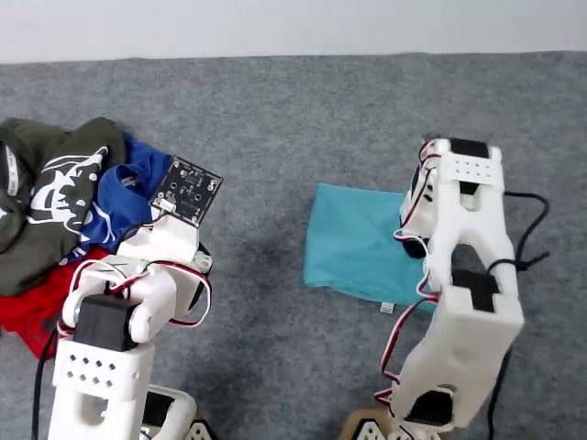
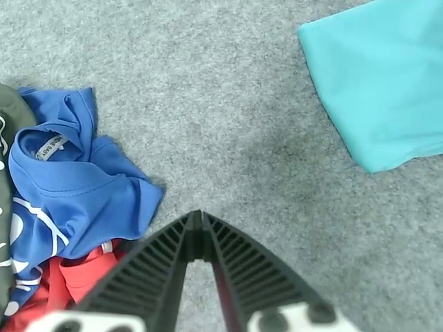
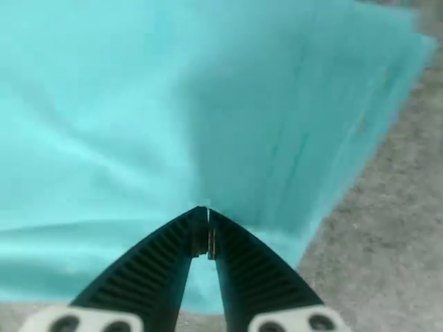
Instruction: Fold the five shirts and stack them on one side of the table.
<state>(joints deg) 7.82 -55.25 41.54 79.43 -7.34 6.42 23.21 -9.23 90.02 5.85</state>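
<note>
A folded teal shirt [image 1: 353,243] lies flat on the grey table right of the middle. My right gripper [image 3: 206,216] is shut, its tips right over the teal shirt [image 3: 138,104] near one folded edge; whether it pinches cloth I cannot tell. At the left edge of the table lies a loose pile: an olive shirt [image 1: 55,202] with a white print, a blue shirt [image 1: 124,197] and a red shirt [image 1: 37,307]. My left gripper [image 2: 201,220] is shut and holds nothing, over bare table just beside the blue shirt [image 2: 76,187] and red shirt [image 2: 76,283].
The table [image 1: 275,119] is covered in grey carpet-like cloth, bare between the pile and the teal shirt [image 2: 381,83] and along the far side. The left arm [image 1: 138,293] and right arm [image 1: 463,275] rise from the near edge. A white wall runs behind.
</note>
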